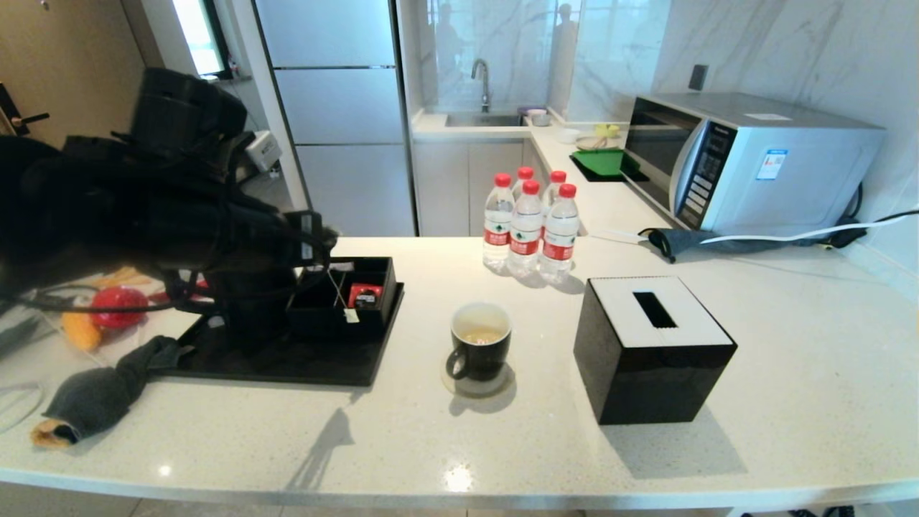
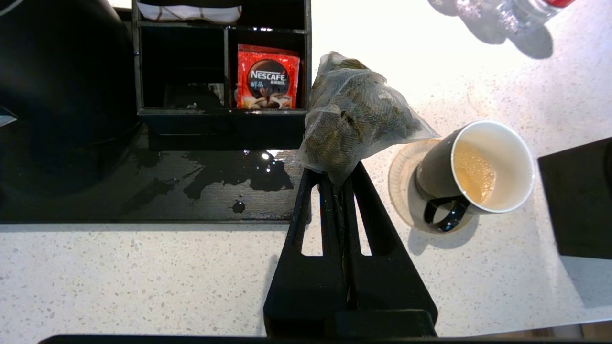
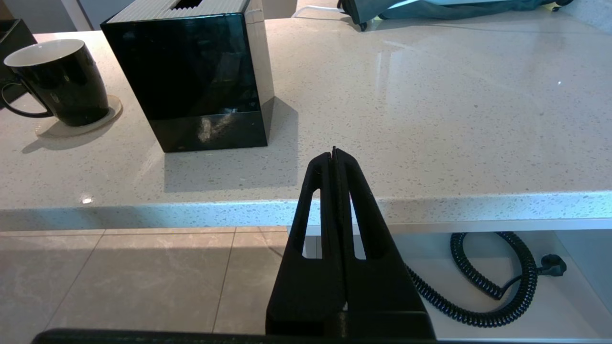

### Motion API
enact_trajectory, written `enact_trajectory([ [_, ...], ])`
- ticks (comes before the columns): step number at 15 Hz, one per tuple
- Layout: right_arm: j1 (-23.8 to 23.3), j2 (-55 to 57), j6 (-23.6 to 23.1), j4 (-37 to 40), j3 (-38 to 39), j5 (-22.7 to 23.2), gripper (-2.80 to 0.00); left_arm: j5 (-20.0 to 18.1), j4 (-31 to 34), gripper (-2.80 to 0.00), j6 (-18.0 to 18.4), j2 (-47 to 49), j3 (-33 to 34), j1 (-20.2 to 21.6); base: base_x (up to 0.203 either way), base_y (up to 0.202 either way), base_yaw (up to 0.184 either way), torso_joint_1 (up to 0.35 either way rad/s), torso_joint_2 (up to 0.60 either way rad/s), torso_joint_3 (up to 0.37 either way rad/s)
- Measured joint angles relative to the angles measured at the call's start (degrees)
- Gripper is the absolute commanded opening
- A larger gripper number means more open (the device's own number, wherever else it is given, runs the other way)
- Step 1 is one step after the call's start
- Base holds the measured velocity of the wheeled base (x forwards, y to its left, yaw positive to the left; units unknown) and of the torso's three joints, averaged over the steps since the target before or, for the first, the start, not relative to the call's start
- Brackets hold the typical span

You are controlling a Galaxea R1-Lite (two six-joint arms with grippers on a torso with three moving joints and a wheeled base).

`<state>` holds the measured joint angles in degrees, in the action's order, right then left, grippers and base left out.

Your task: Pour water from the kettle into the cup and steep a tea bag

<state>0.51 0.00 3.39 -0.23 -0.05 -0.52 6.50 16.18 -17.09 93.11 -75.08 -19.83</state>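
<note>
— Nearest first: right gripper (image 3: 333, 155)?
— Parked off the counter's front edge, fingers pressed together on nothing. Out of the job.

— Then the left gripper (image 2: 339, 174)?
— Hanging above the right end of the black tray (image 2: 143, 191). Pinched tight on one corner of the tea bag (image 2: 356, 117). Bag in the air, bulging out past the fingertips, touching nothing else.

— String and tag?
— Probably dangling below the hand in front of the compartment box (image 2: 220, 119), going by the head view. Too thin there to swear by.

— Direction to the cup (image 2: 432, 167) from that hand?
— Off to the robot's right, about level with the fingertips. Near, but not underneath. Upright on a coaster (image 2: 399, 186), handle turned toward the robot, pale water (image 2: 473, 174) low inside already.

— So the coming move?
— By my reading, a sideways carry to the right, bag brought over the white mouth, then lowered in. Left arm plainly the nearer of the two.

— Farther back?
— Kettle (image 2: 62, 95) on the tray, on the hand's other side from the cup. Red packet (image 2: 267, 79) in the box. Water bottles (image 1: 528, 226) well beyond the cup.
</note>
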Motion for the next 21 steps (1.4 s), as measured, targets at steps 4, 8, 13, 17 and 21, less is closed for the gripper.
enact_trajectory([
  [4,0.0,0.0,0.0,0.0,0.0,0.0,-2.80,0.0,0.1,-2.80,0.1,-1.5,0.0,-0.5,0.000,0.000,0.000,0.000,0.00,0.000],
  [8,0.0,0.0,0.0,0.0,0.0,0.0,-2.80,0.1,0.1,-2.80,0.0,-3.1,0.5,-0.7,0.000,0.000,0.000,0.000,0.00,0.000],
  [13,0.0,0.0,0.0,0.0,0.0,0.0,-2.80,0.1,0.2,-2.80,0.0,-4.1,0.8,-0.7,0.000,0.000,0.000,0.000,0.00,0.000],
  [17,0.0,0.0,-0.1,0.0,0.0,0.0,-2.80,0.1,0.3,-2.80,0.0,-4.4,0.8,-0.8,0.000,0.000,0.000,0.000,0.00,0.000],
  [21,0.0,0.0,-0.4,0.0,0.0,0.0,-2.80,0.2,0.2,-2.80,0.0,-4.5,1.1,-0.8,0.000,0.000,0.000,0.000,0.00,0.000],
])
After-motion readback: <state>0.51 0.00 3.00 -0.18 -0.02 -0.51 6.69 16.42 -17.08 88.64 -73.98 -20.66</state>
